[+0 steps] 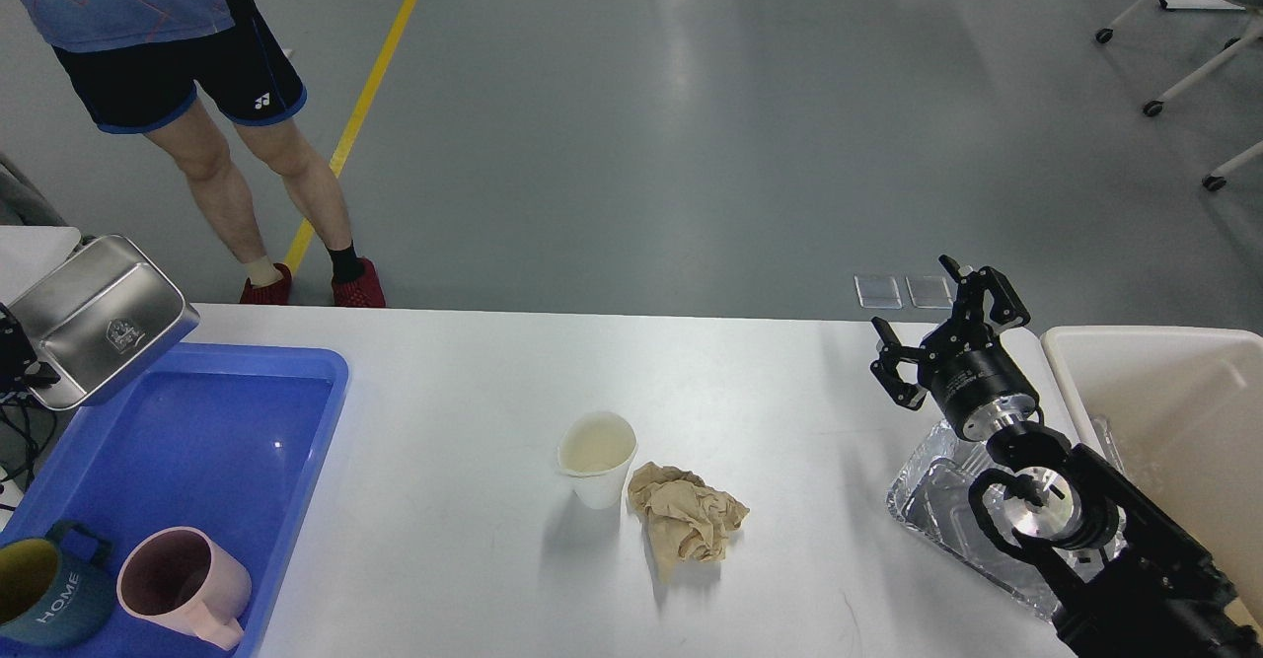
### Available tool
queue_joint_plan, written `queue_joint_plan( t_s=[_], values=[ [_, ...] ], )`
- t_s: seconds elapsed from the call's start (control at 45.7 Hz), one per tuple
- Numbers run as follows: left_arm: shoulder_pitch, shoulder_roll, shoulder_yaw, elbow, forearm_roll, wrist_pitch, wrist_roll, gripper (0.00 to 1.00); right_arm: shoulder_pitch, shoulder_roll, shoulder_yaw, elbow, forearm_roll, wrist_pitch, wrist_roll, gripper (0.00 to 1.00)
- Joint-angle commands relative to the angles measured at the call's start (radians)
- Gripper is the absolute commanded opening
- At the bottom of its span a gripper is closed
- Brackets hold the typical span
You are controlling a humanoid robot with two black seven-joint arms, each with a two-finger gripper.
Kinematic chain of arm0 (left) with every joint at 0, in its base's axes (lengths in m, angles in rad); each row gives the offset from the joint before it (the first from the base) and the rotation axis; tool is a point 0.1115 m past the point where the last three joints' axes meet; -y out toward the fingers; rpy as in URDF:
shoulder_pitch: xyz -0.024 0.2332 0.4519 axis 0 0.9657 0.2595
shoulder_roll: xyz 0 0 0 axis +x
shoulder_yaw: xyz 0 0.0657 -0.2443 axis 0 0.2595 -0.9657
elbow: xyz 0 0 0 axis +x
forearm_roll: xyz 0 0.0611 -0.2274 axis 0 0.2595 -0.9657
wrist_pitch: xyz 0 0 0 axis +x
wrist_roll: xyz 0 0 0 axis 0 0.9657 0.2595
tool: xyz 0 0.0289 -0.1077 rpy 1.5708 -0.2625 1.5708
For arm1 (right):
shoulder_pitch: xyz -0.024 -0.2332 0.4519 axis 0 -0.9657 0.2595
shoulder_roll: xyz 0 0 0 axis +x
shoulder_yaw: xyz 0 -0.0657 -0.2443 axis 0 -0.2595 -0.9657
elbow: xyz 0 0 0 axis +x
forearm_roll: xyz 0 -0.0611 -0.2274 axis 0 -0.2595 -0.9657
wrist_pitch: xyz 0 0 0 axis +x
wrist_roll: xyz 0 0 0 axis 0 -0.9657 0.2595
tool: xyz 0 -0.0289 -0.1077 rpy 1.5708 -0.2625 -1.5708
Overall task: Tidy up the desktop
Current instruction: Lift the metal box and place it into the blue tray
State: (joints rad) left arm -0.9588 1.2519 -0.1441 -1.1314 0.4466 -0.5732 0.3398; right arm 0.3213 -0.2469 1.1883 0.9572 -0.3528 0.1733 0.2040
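Note:
The white desktop [474, 382] carries a white paper cup [597, 457] with a crumpled brown paper wad [688, 522] right beside it, near the middle. A crinkled foil tray [942, 505] lies at the right, partly under my right arm. My right gripper [926, 315] is open and empty, hovering above the table just behind the foil tray. My left gripper [14, 362] shows only as a dark part at the left edge. It holds a tilted steel container [99, 318] in the air over the far-left corner of the blue tray [296, 461].
In the blue tray a pink mug [178, 589] and a dark teal mug [44, 601] stand at the near end. A beige bin [1174, 411] stands off the table's right end. A person [187, 76] stands behind the far-left corner.

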Motion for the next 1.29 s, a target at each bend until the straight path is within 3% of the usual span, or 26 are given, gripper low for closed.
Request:
queue_joint_plan(
  t_s=[0.0, 0.11, 0.438, 1.008, 1.161, 1.27],
  values=[
    [0.051, -0.159, 0.001, 0.191, -0.002, 0.030, -0.004, 0.04, -0.002, 0.000, -0.001, -0.002, 0.000, 0.002, 0.000, 1.00],
    [0.078, -0.282, 0.001, 0.297, -0.002, 0.064, -0.004, 0.04, -0.002, -0.002, 0.000, -0.002, 0.000, 0.002, 0.000, 1.00],
    [0.178, -0.480, -0.017, 0.444, -0.002, 0.145, -0.004, 0.05, -0.002, -0.002, 0.001, -0.003, 0.000, 0.002, 0.000, 1.00],
    [0.216, -0.499, -0.022, 0.478, -0.003, 0.176, -0.005, 0.14, -0.002, -0.003, -0.001, -0.003, 0.000, 0.002, 0.000, 1.00],
    [0.215, -0.499, -0.023, 0.478, -0.003, 0.177, -0.005, 0.24, -0.002, -0.002, -0.001, -0.003, 0.000, 0.002, 0.000, 1.00],
    [0.207, -0.497, -0.048, 0.476, -0.003, 0.173, -0.004, 0.39, -0.002, -0.002, -0.001, -0.003, 0.000, 0.002, 0.000, 1.00]
  ],
)
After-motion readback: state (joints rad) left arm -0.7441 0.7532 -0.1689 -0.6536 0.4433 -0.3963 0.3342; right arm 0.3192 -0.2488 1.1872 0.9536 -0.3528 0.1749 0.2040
